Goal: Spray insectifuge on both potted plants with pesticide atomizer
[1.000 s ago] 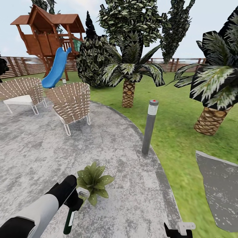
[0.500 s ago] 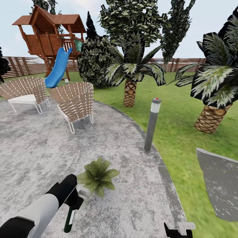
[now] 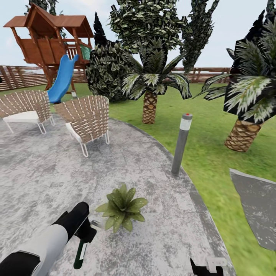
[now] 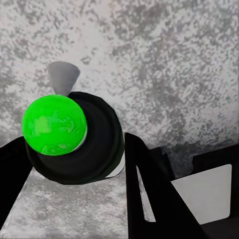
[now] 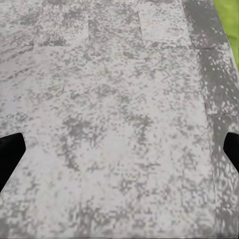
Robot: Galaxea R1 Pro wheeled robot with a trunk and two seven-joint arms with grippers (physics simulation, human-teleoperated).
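Head view gives me the round patio (image 3: 46,168), mottled grey and white paving that curves away into green lawn (image 3: 214,138) on the right. My left tool (image 3: 85,234) sits low over the paving and is pinching the pesticide atomizer (image 3: 80,253), whose dark bottle hangs down below the grip with its pale label facing me and its white spray head up beside the fingers. Just beside that head, right of the tool, one potted plant (image 3: 122,207) spreads its pointed green leaves flat on the stone (its pot is hidden under the rosette).

Further along the patio edge stands a grey bollard lamp (image 3: 181,144), upright, with a red dot on top. Two woven chairs (image 3: 87,119) sit at the far side of the paving, well apart from the plant. Behind them I see a wooden playhouse (image 3: 49,38) with a blue slide (image 3: 63,78), a brown slatted fence (image 3: 19,76), dark bushes and two palms (image 3: 150,88). A grey stepping stone (image 3: 257,203) lies in the grass at the right.

Left wrist view looks down on the bottle's bright green top (image 4: 54,124), held between dark fingers (image 4: 149,199) over the paving.

My right tool (image 5: 119,149) is spread wide, its fingertips (image 5: 10,152) at the frame's edges with bare speckled stone between them.
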